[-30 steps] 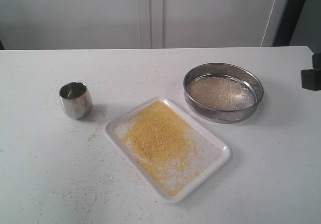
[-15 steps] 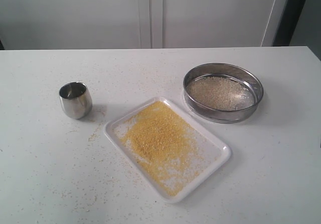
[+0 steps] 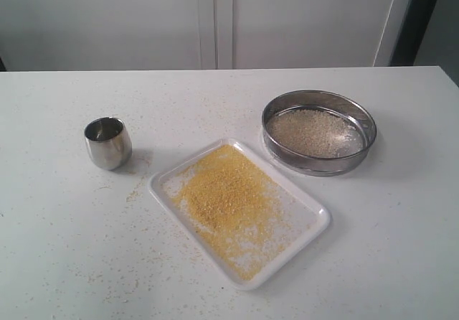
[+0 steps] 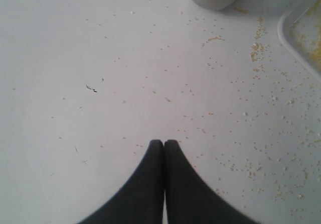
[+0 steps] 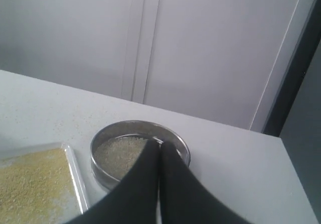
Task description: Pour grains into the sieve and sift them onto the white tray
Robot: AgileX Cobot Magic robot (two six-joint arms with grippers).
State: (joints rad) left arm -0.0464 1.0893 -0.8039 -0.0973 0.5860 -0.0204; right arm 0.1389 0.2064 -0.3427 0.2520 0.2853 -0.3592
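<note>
Even diffuse light, soft shadows right of steel cup [image 3: 107, 142] — wrist views slightly blurred, washed-out.

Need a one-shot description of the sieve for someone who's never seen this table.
On the white table, find the white tray of yellow meal near the middle; the sieve sits just beyond its far right edge in the exterior view. It is the wide, shallow steel ring holding pale beige bits, unlike the small rounded steel cup left of the tray.
</note>
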